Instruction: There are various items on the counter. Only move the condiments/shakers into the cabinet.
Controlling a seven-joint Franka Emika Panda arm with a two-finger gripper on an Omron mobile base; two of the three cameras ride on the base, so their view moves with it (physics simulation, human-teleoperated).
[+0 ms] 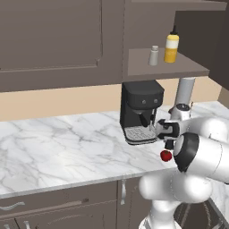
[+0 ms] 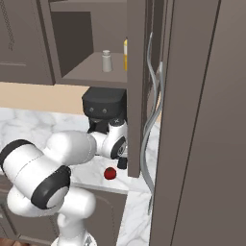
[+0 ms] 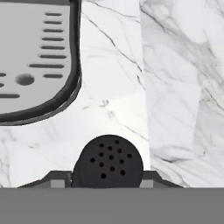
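Note:
The small grey shaker (image 1: 154, 55) and the taller yellow squeeze bottle (image 1: 171, 47) stand on the shelf of the open dark brown cabinet (image 1: 179, 70); the shaker (image 2: 106, 61) also shows in the right base view. My gripper (image 1: 169, 143) points down over the white marble counter (image 1: 67, 147), just right of the coffee machine. In the hand view the small dark bottle (image 3: 107, 162), its round top full of holes, sits between my fingertips (image 3: 151, 177), which press against its sides. The bottle (image 2: 123, 163) hangs close to the counter. The red fruit (image 1: 166, 155) lies right beside it.
The black coffee machine (image 1: 141, 109) stands under the shelf, and its grey drip tray (image 3: 35, 65) is near my hand. The open cabinet door (image 2: 136, 86) hangs edge-on just right of my gripper. A tall brown panel (image 2: 202, 120) lies further right. Drawers (image 1: 62, 201) sit below the counter.

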